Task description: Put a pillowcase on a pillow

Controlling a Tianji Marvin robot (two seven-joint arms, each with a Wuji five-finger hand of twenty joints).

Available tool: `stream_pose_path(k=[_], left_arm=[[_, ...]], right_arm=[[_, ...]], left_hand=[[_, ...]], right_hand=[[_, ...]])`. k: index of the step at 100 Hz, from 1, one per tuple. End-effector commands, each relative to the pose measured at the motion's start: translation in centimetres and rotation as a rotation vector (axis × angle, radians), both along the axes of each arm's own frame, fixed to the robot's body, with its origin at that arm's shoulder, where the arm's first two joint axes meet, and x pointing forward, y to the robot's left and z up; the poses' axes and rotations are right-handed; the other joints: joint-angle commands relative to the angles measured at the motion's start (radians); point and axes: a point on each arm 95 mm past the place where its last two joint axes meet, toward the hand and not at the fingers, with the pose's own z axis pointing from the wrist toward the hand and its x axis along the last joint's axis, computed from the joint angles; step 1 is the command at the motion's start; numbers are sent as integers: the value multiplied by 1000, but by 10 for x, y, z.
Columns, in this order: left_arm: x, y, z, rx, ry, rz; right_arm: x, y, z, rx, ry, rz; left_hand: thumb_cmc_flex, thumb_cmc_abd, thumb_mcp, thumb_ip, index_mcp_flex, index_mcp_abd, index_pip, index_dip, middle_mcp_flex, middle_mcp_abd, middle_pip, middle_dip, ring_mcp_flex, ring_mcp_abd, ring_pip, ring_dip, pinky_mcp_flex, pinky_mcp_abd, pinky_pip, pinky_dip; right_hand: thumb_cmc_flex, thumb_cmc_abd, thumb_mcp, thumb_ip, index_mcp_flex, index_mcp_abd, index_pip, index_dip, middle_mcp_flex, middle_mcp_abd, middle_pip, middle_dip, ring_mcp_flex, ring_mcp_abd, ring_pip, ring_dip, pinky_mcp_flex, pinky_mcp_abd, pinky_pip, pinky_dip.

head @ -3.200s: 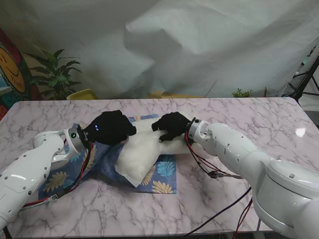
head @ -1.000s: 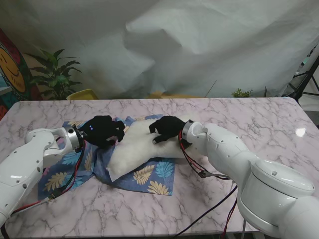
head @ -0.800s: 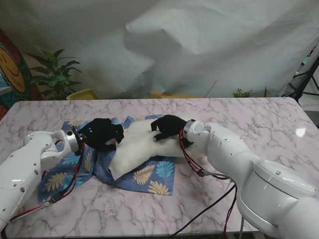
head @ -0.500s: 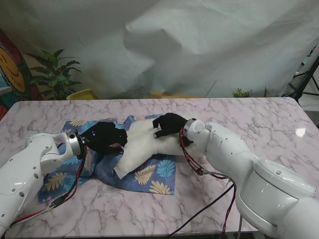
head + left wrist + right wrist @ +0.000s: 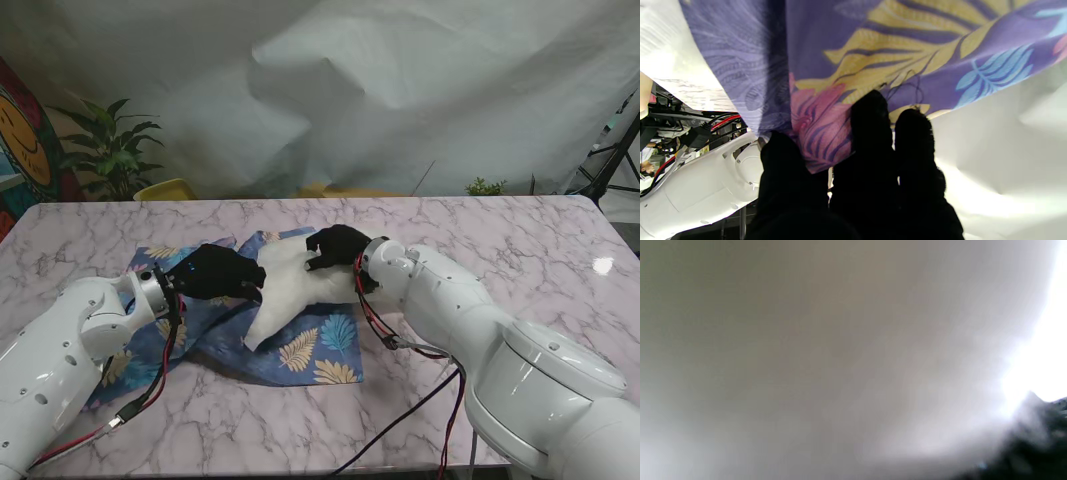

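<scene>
The white pillow lies slanted on the blue leaf-print pillowcase, which is spread on the marble table. My left hand, in a black glove, is closing on a fold of the pillowcase at the pillow's left side. In the left wrist view its fingers pinch the printed cloth, with the white backdrop sheet beside them. My right hand curls over the pillow's far end. The right wrist view is a blur of white fabric with a bit of glove.
A potted plant and a yellow object stand beyond the table's far left edge. A white sheet hangs behind. Red and black cables trail from my right arm over the table.
My left hand has moved slightly lower beside the pillow, dragging the pillowcase fold along. The pillow has turned more upright under my right hand, which has shifted slightly farther away.
</scene>
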Motion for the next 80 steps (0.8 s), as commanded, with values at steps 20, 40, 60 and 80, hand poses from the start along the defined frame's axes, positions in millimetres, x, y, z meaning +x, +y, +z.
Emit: stream_pose_path(k=[20, 40, 60, 80], left_arm=[[-10, -15, -3, -9, 51, -20], [-16, -21, 0, -30, 28, -38], [-13, -29, -2, -46, -10, 35], [4, -35, -8, -46, 22, 109]], right_arm=[[2, -4, -4, -14, 36, -50], [2, -3, -7, -23, 48, -104], [1, 3, -11, -10, 74, -135], [-11, 12, -17, -28, 54, -104]], left_hand=[[50, 65, 18, 36, -65, -31, 37, 117, 183, 53, 257, 97, 137, -12, 382, 105, 54, 70, 244, 94], [-10, 73, 67, 48, -74, -49, 19, 107, 222, 52, 363, 175, 158, -59, 543, 104, 44, 44, 351, 109], [-70, 53, 165, 83, -85, 6, 7, 74, 268, 46, 435, 189, 203, -76, 521, 37, 119, 48, 399, 28], [-79, 33, 209, 110, -88, 57, -1, 52, 264, 43, 422, 154, 202, -61, 432, 3, 142, 60, 360, -21]], right_hand=[[39, 142, 62, 50, 61, 27, 35, 22, 111, -35, 102, -3, 4, -61, 106, 18, 68, -445, 245, 26], [71, 147, 46, 58, 78, 80, 31, 25, 111, -44, 128, -5, 4, -72, 116, 27, 71, -455, 254, 39], [119, 138, 26, 67, 96, 139, 27, 35, 112, -44, 153, -11, 4, -68, 125, 36, 73, -454, 263, 51], [128, 133, 13, 70, 96, 140, 23, 34, 112, -48, 153, -16, 4, -65, 121, 35, 73, -453, 263, 53]])
